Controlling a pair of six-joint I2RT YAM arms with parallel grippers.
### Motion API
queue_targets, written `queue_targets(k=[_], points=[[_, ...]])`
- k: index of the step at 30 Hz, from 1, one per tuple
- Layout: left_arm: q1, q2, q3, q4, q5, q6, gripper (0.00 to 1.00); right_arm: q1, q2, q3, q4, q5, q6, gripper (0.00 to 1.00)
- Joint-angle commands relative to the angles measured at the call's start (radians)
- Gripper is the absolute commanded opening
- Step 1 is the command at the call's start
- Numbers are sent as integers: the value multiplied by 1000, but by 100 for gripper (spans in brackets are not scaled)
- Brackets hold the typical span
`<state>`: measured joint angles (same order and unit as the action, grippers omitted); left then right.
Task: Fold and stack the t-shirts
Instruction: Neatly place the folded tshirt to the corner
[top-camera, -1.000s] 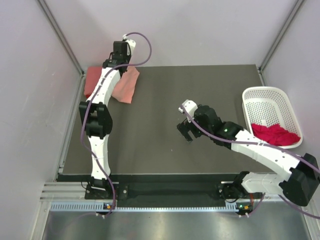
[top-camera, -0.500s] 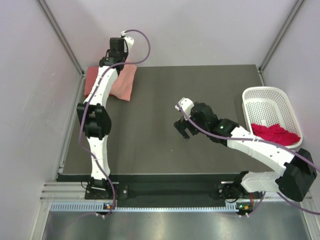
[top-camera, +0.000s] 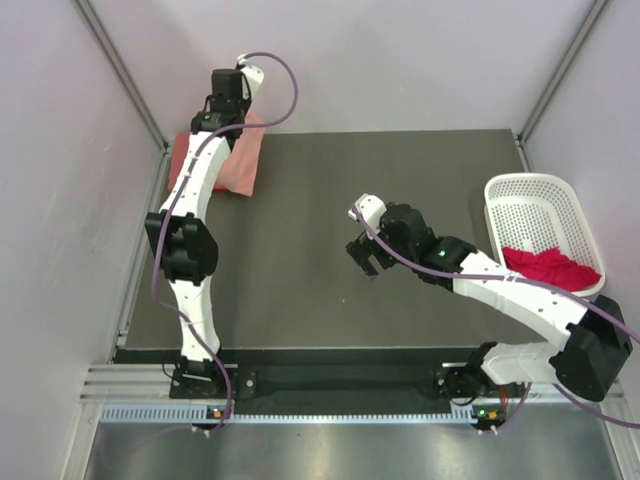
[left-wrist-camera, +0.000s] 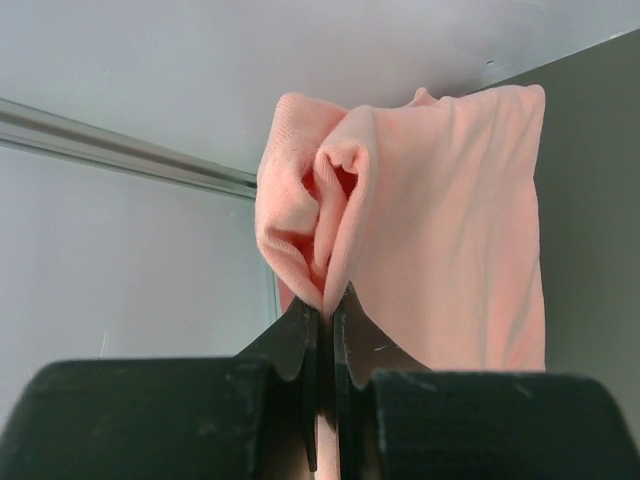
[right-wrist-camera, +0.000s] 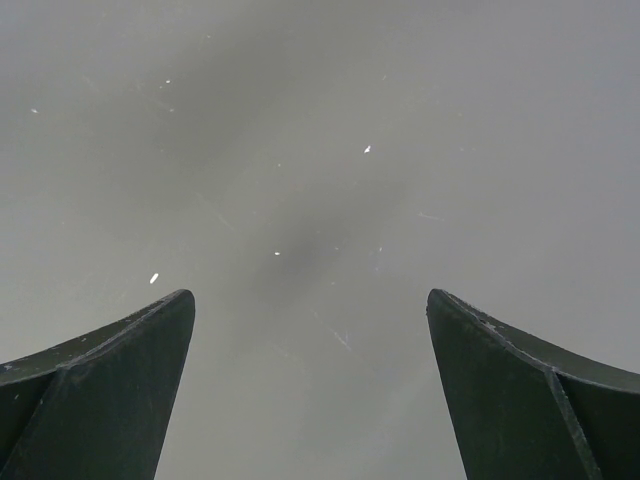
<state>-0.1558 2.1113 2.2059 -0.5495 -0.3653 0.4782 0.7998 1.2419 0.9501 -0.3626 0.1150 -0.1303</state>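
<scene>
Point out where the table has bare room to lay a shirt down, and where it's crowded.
Bare mat runs along the far side between the salmon-pink t-shirt and the white basket, and along the near side between the two arms. Crowded: the far-left corner, where the left gripper pinches that shirt; mid-table, under the open right gripper.
</scene>
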Motion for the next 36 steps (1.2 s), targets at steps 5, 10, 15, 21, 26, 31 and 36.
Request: queue_targets(k=[5, 10, 15, 21, 26, 31, 36], points=[[15, -73, -11, 82, -20, 40, 0, -5, 2, 50, 47, -6, 4, 99], [15, -71, -6, 89, -29, 48, 0, -5, 7, 52, 45, -3, -2, 99], [24, -54, -2, 105, -17, 60, 0, -4, 24, 62, 45, -11, 1, 99], [41, 1, 20, 109, 12, 60, 0, -7, 25, 72, 45, -12, -2, 99], [56, 48, 57, 128, 25, 59, 0, -8, 50, 84, 36, -9, -2, 99], [79, 87, 74, 135, 46, 46, 0, -14, 91, 121, 28, -11, -8, 99], [104, 121, 113, 158, 51, 39, 0, -17, 129, 153, 17, -15, -11, 99]])
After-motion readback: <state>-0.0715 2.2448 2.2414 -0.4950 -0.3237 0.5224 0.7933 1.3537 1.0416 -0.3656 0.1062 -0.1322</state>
